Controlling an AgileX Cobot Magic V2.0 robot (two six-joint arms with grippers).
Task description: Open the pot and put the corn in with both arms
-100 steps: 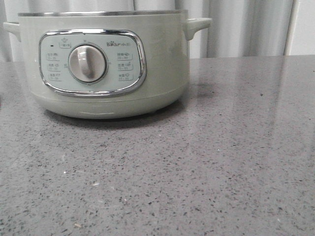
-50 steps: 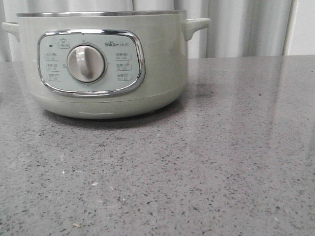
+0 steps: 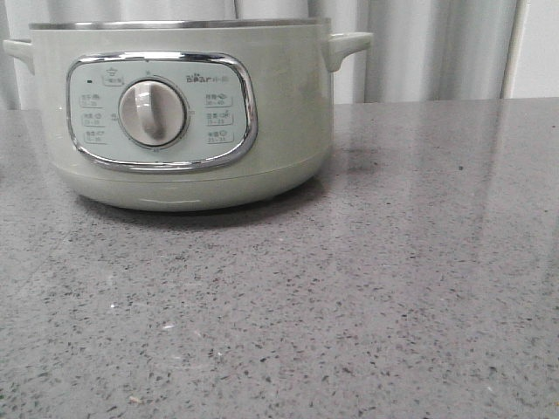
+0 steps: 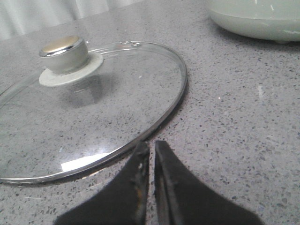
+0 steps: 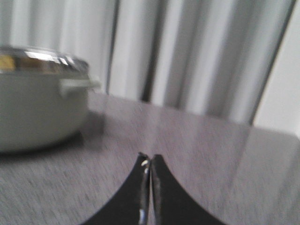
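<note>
Front view: pot (image 3: 183, 113) lidless, at far left of worktop (image 3: 393, 279). Left tool (image 4: 151, 146) clenched empty beside glass lid (image 4: 89, 103) lying flat. Right tool (image 5: 150, 159) clenched, empty. Corn unseen.

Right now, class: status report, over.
Left gripper shut, empty, beside glass lid on counter. Right gripper shut, empty. Pot uncovered. Corn unseen.

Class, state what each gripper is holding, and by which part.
Nothing. The left gripper is shut and empty beside the glass lid; the right gripper is shut and empty.
</note>
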